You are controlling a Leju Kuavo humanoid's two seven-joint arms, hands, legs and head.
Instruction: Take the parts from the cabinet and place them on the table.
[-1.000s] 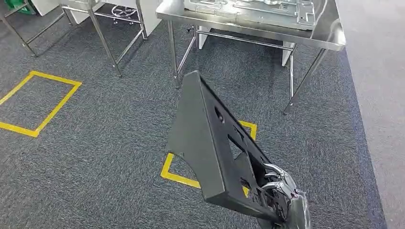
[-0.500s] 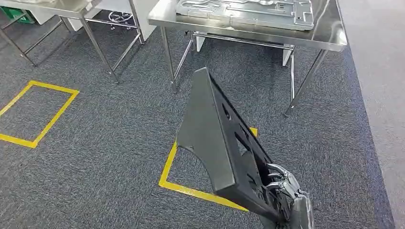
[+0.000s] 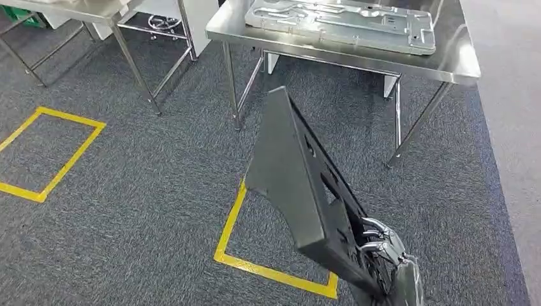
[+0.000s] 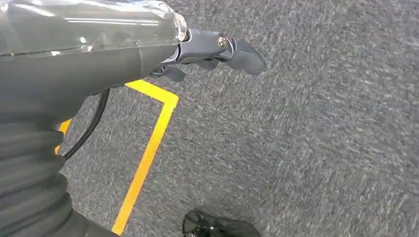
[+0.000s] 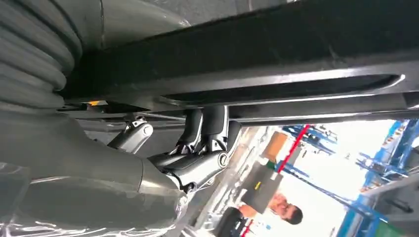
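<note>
So we're somewhere in the middle of the job, I'd say. The right hand (image 3: 383,255) has its fingers wrapped around the lower end of a black panel (image 3: 300,185), which sticks up and away from the hand toward about 11 o'clock in the head view, tilted, hanging in the air over the grey carpet (image 3: 127,210). In the right wrist view you can see the fingers (image 5: 207,128) hooked into the panel's edge from underneath, so that grip looks solid enough to me.

The steel table (image 3: 446,60) is up at 12 to 1 o'clock, well apart from the panel, with a yellow tape box (image 3: 255,264) on the floor between the robot and the table legs. There's already a silver stamped sheet-metal part (image 3: 344,22) lying flat on the tabletop, taking up a good chunk of it.

The left hand (image 4: 217,49) hangs over the carpet holding nothing. The wrist view catches so little of its fingers that I honestly can't tell how they lie.

My read: pick-up done, carry in progress. Left to do is closing the gap to the table, getting the panel up over the edge and setting it down without clipping the silver part. No cabinet to be seen here, so no idea how many parts remain
</note>
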